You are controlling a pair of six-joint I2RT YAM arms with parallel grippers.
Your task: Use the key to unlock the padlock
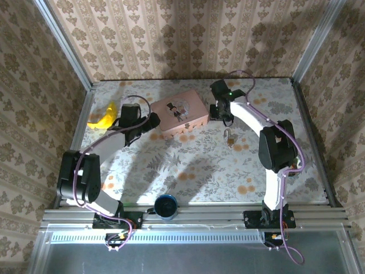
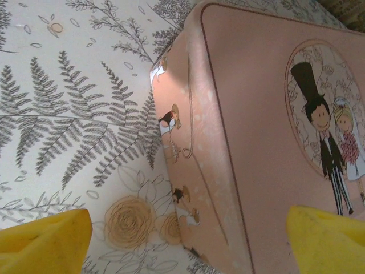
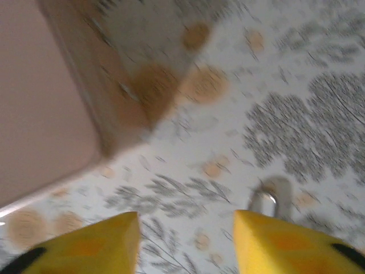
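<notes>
Step in hand: approach stage, by judgement. Neither gripper holds the padlock or a key, so unlocking is not yet begun.
Padlock: the padlock (image 1: pixel 228 136) lies on the table (image 1: pixel 188 177), right of centre in the top view. It sits just below and right of the pink box (image 1: pixel 181 114) and apart from it. In the right wrist view a small silvery shape at lower right, just above the right-hand fingertip, is probably the padlock (image 3: pixel 264 201). Blur prevents certainty.
Key: too small to tell apart from the padlock in the top view.
Right gripper: the right gripper (image 1: pixel 223 117) stands at the right end of the pink box, directly above the padlock in the frame. Its wrist view (image 3: pixel 185 245) shows the jaws about half open with nothing between them.
Left gripper: the left gripper (image 1: pixel 150 121) stands at the left end of the pink box. Its wrist view (image 2: pixel 185 242) shows the jaws wide. One fingertip is over the table and the other over the lid, so they straddle the box edge without clamping it.
Next move calls for: taking the pink box between both grippers. The key is not needed for this.
</notes>
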